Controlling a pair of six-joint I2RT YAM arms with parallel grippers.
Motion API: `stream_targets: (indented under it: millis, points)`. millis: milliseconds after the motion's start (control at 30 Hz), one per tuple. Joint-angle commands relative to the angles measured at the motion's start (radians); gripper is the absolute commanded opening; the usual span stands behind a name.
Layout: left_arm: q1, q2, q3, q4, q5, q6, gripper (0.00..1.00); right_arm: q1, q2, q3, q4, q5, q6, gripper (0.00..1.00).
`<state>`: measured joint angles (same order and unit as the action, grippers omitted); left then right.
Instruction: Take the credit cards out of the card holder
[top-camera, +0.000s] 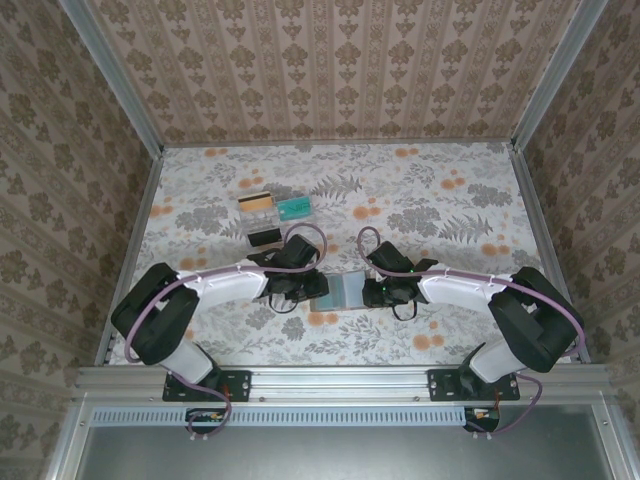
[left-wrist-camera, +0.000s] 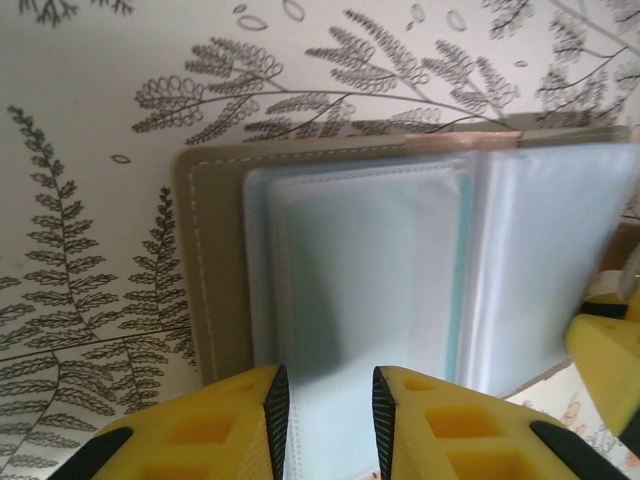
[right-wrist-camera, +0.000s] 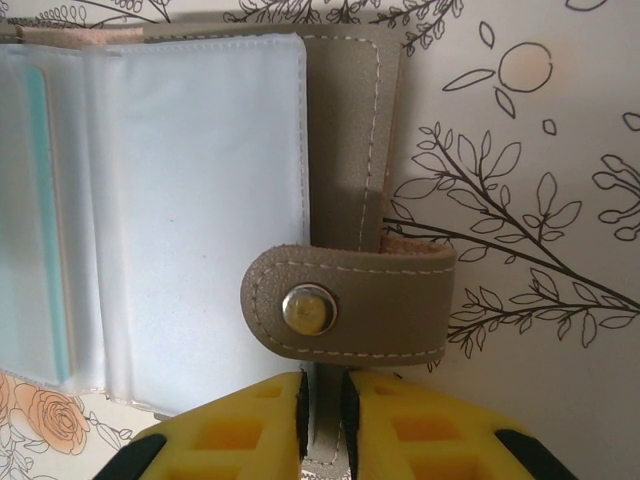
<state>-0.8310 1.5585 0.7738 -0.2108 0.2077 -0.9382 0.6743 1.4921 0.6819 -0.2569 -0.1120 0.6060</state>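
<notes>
The card holder (top-camera: 345, 290) lay open and flat on the table (top-camera: 450, 220). It sat about midway between the left and right edges and closer to the near edge than to the far one. Its long axis ran left to right, in line with the near edge, and its fold ran from near to far. The clear sleeves faced up over the grey-brown cover (left-wrist-camera: 212, 270). On the right panel the side tab (right-wrist-camera: 345, 308) was folded back over the cover, its rounded end pointing left toward the fold and its metal snap (right-wrist-camera: 308, 308) facing up. A thin teal edge showed through one sleeve; whether it belonged to a card could not be told.

There was one card holder. Three loose cards lay well apart from it, toward the far left corner: a gold-and-white one with a dark stripe (top-camera: 257, 201), a teal one (top-camera: 294, 208) just beside it, and a black one (top-camera: 264, 237) nearer in.

There were two grippers, one at each end of the holder. The left gripper (left-wrist-camera: 325, 405) had its yellow fingers parted above the near part of the left panel, with nothing held between them. The right gripper (right-wrist-camera: 323, 405) was pinched onto the near edge of the right panel's cover, just below the tab.
</notes>
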Motion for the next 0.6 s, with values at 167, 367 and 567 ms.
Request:
stream_targets:
  millis: [167, 367, 567]
  points:
    - [-0.013, 0.041, 0.018, 0.021, 0.057, 0.028, 0.33, 0.002, 0.025, -0.03, -0.001, -0.016, 0.012, 0.21]
    - [-0.018, 0.035, 0.012, 0.08, 0.089, 0.042, 0.42, 0.002, 0.03, -0.035, 0.005, -0.018, 0.017, 0.21]
    - [-0.02, 0.022, 0.009, 0.116, 0.116, 0.051, 0.6, 0.002, 0.036, -0.037, 0.013, -0.024, 0.02, 0.21]
